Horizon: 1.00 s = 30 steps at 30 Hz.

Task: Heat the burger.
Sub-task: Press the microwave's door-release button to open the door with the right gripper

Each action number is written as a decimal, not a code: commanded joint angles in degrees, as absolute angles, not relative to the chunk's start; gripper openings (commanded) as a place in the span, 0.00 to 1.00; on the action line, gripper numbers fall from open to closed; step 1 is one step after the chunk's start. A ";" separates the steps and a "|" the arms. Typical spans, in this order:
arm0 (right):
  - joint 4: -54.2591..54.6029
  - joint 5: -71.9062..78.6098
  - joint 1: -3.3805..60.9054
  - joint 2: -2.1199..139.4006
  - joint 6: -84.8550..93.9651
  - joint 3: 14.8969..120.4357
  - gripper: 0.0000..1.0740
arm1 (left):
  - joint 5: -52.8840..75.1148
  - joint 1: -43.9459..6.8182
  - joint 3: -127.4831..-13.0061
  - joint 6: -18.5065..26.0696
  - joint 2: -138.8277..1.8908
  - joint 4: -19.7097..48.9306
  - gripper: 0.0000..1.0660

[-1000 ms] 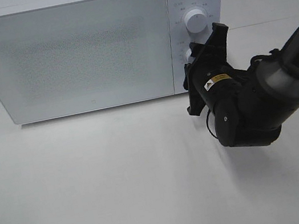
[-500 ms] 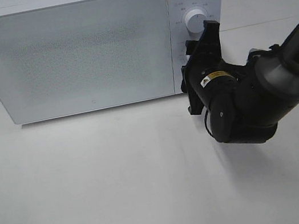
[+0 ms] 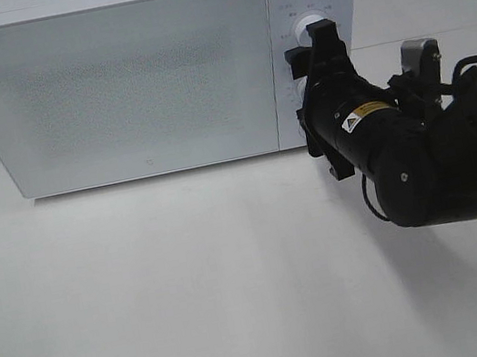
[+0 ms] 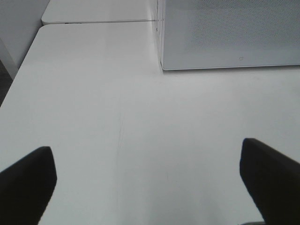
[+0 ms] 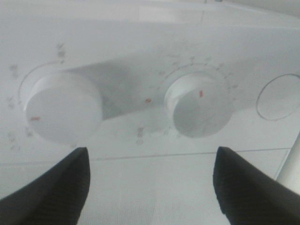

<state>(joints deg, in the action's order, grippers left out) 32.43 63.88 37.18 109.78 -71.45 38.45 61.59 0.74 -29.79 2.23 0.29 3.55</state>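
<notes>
The right tool (image 5: 150, 176) is held spread before the control panel (image 5: 140, 70) of the white microwave (image 3: 130, 87); the left tool (image 4: 150, 178) is spread above the counter (image 4: 93, 117).

- Exterior high cam sits up above and looks steeply down on the microwave (image 3: 128, 78) front and the white worktop (image 3: 166, 293) before it. Mid distance, nearly the whole oven fits.
- Left wrist cam hangs low over the worktop and faces along it toward a lower corner of the microwave, a fair way off. The left fingers (image 4: 26, 183) poke into the shot.
- Right wrist cam is right up against the control panel (image 5: 140, 56). Two dials (image 5: 63, 112) fill the frame beyond the right fingers (image 5: 51, 187).
- Overlap: overhead shares the microwave front and worktop with left wrist, and the dials with right wrist.
</notes>
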 commanded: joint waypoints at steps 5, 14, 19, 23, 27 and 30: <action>28.76 50.25 36.67 102.67 -55.69 35.29 0.67 | 61.19 0.80 -29.62 2.01 1.26 3.50 0.94; 29.22 36.67 36.67 95.28 -34.09 35.12 0.67 | 61.19 0.80 -29.62 2.01 1.26 3.50 0.94; 29.22 30.08 36.44 91.85 -23.32 35.12 0.67 | 61.19 0.80 -29.62 2.01 1.26 3.50 0.94; 27.50 20.17 33.46 89.21 -14.67 35.70 0.67 | 61.19 0.80 -29.62 2.01 1.26 3.50 0.94; 23.20 13.41 30.71 86.63 -10.49 35.87 0.67 | 61.19 0.80 -29.62 2.01 1.26 3.50 0.94; 16.62 6.02 28.07 84.22 -9.45 35.87 0.67 | 61.19 0.80 -29.62 2.01 1.26 3.50 0.94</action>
